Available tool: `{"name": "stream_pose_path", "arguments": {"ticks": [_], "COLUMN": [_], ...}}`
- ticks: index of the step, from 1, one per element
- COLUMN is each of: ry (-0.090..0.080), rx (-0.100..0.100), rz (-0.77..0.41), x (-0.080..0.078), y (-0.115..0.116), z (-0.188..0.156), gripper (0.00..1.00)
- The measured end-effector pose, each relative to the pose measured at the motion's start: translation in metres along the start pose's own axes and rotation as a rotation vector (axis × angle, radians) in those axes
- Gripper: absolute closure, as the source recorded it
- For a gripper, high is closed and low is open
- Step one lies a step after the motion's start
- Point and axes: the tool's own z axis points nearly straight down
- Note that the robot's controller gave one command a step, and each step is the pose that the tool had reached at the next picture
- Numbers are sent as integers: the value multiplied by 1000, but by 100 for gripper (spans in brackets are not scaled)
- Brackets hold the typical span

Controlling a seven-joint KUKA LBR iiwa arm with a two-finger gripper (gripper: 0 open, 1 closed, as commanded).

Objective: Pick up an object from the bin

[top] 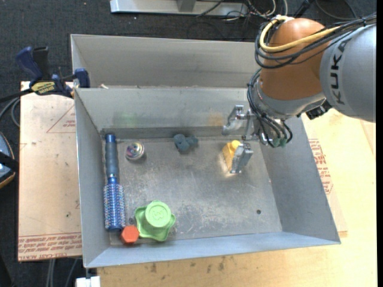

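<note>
Arm (293, 58) is held low at the right of the bin (179, 64), its gripper (239, 139) is kept open over a yellow thing (230, 149) near the back wall; nothing is grasped yet, so closing and lifting are left.

Yellow obj (228, 149) partly hidden behind pincer (239, 154) — arm (353, 70) cut off at right edge.

We see the bin (179, 76) as grey sheet metal, matt, floor scuffed | brush (113, 190) at lower left: blue plastic, bristly head | green lobed lid (155, 221) beside it: matt plastic | small round knob (134, 152) at centre left: shiny metal | arm's orange cover (293, 58), upper right: smooth, glossy
</note>
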Motion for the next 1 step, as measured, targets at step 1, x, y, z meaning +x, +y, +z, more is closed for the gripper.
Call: {"name": "stream_pose_path", "arguments": {"ticks": [1], "ry": [-3], "rx": [1], "rz": [-404], "x": [-26], "y": [-39], "z": [127], "gripper": [0]}}
